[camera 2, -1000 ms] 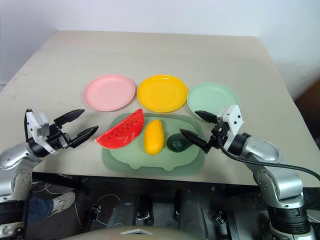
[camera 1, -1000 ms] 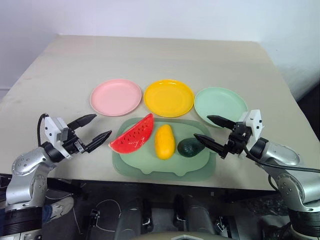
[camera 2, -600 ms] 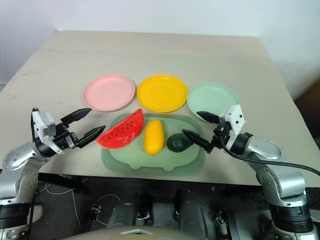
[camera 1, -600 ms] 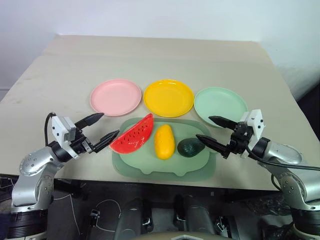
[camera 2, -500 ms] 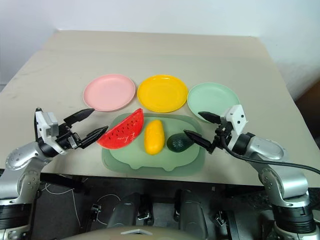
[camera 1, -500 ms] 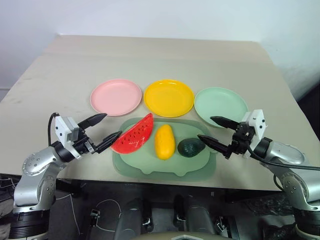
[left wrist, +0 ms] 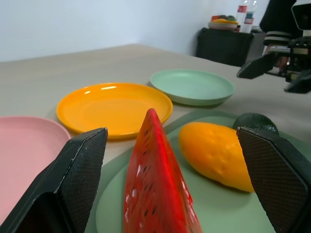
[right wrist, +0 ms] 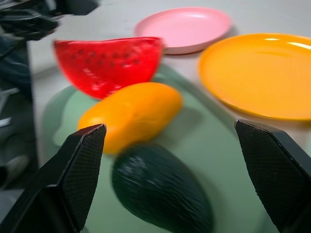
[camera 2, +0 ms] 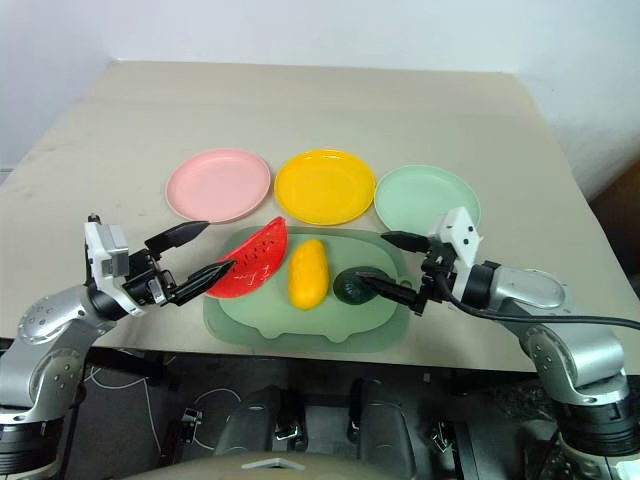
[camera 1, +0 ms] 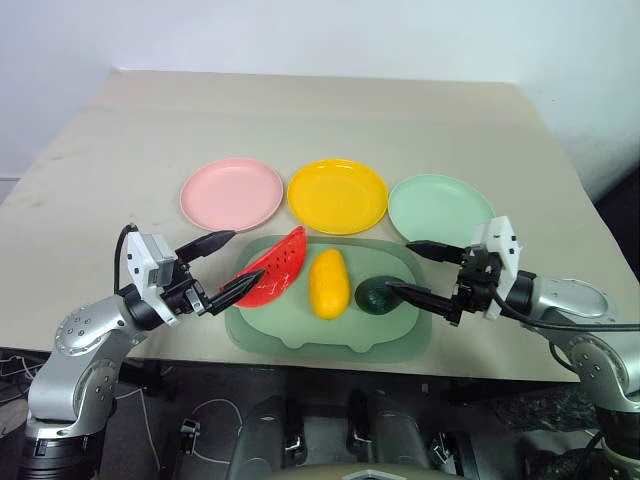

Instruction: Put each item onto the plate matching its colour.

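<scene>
On a green mat point(camera 1: 330, 335) lie a red watermelon wedge point(camera 1: 277, 266), a yellow mango point(camera 1: 329, 283) and a dark-green avocado point(camera 1: 375, 295). Behind the mat stand a pink plate point(camera 1: 232, 193), a yellow plate point(camera 1: 338, 195) and a pale green plate point(camera 1: 441, 208), all bare. My left gripper point(camera 1: 250, 258) is open at the wedge's left end, and the watermelon wedge point(left wrist: 155, 179) rises between its fingers in the left wrist view. My right gripper point(camera 1: 398, 266) is open just right of the avocado point(right wrist: 160, 194), which lies low between its fingers.
The beige table point(camera 1: 300, 120) stretches far behind the plates. The mat's front rim lies close to the table's near edge. A dark cabinet point(left wrist: 228, 41) stands in the room beyond the table.
My left gripper has moved right, up to the watermelon's end. My right gripper has tipped downward and edged left, its lower finger now at the avocado. The foods have not moved.
</scene>
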